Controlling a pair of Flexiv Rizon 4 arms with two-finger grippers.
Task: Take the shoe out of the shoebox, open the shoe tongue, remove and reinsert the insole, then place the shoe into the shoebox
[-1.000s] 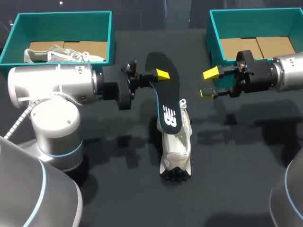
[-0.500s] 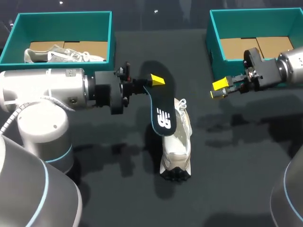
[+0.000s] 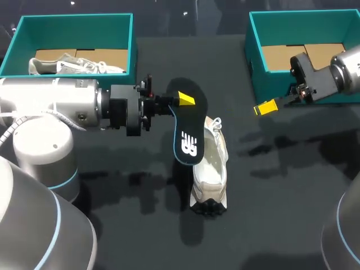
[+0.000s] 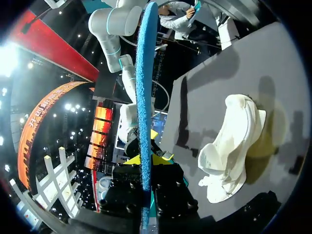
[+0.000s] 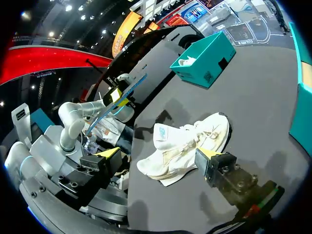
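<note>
Left gripper [image 3: 183, 101] is pinching the insole [image 3: 188, 138] and I've pulled it left, clear of the shoe [image 3: 209, 169], mid-frame above the surface [image 3: 281, 197]. Right gripper [image 3: 264, 107], fingers spread, backed toward the upper-right shoebox [image 3: 255, 56]. Removal looks done, reinsert next.

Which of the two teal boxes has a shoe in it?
The left box; a white shoe lies inside. The right box shows only cardboard.

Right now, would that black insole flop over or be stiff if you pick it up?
Probably light: the left gripper holds the insole by one end alone. Likely fairly stiff, not floppy: seen edge-on in the left wrist view it runs almost straight. But it is very thin, so a push would probably bend it.
</note>
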